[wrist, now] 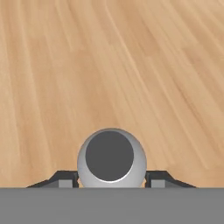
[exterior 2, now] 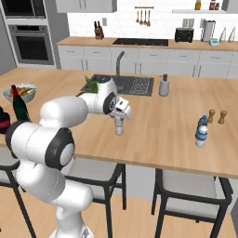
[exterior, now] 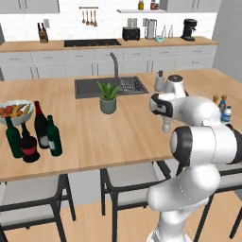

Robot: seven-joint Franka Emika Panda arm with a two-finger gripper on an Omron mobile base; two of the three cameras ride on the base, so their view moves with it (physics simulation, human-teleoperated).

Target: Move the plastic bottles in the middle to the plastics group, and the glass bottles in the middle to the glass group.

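Gripping the small clear plastic bottle (wrist: 111,158) by its neck, the tool (exterior 2: 120,122) is clenched on it from both sides, with the bottle hanging upright just over the wooden surface (exterior: 132,127), roughly midway along the near edge. In the hand view the pale cap sits squarely between the two dark tips, so the hold looks centred, but the bottle is round and slick; a quick swing toward the far right could let it twist or slide out, I judge.

Its target, the two blue-labelled bottles (exterior 2: 201,131), stands well apart near the right end, with two brown pepper mills (exterior 2: 217,115) just behind. Setting down too close could knock one of them over. The path across looks bare.

At the left end the wine bottle (exterior: 40,125), green bottles (exterior: 53,137) and red-labelled squat bottle (exterior: 29,147) are bunched beside a fruit bowl (exterior: 24,113). A potted plant (exterior: 108,97) and soap dispenser (exterior 2: 163,86) stand near the sink (exterior: 90,88), clear of the route.
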